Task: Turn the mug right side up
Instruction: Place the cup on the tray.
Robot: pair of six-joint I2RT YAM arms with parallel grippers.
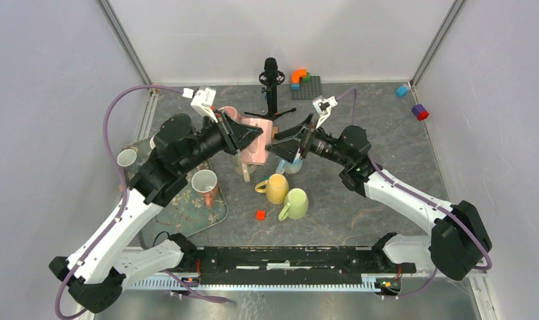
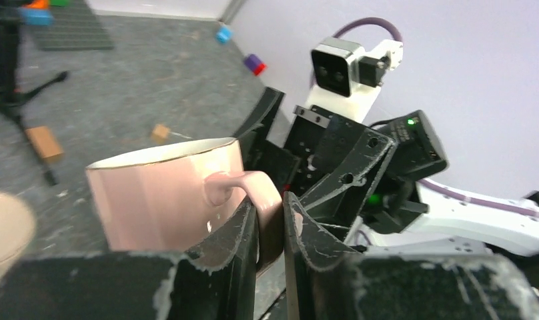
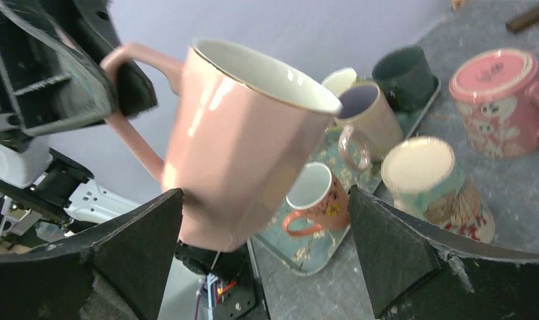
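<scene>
Clamping the loop handle (image 2: 250, 181) of a pale pink ceramic mug (image 2: 165, 197), the left end effector (image 2: 270, 230) is clenched tight, one finger on either side of the handle. The mug is on its side with its gold-edged rim facing the back, lifted off the grey tabletop (image 1: 360, 207), centre-back of the workspace. The right end effector (image 1: 290, 141) is released, jaws spread wide and flanking the mug's lower body; can't tell if they touch it. Past the mug in the right wrist view, a teal patterned tray (image 3: 305, 257) carries an orange mug (image 3: 317, 197), a beige mug (image 3: 368, 113) and a dark green mug (image 3: 403, 73). Beside the tray on the tabletop, two mugs sit upside down: a pink cartoon-print mug (image 3: 497, 100) and a floral mug (image 3: 430, 180). Nearer the arm bases are a yellow mug (image 1: 277, 189), a light green mug (image 1: 295, 203) just beside it, and a small red cube (image 1: 260, 215).
</scene>
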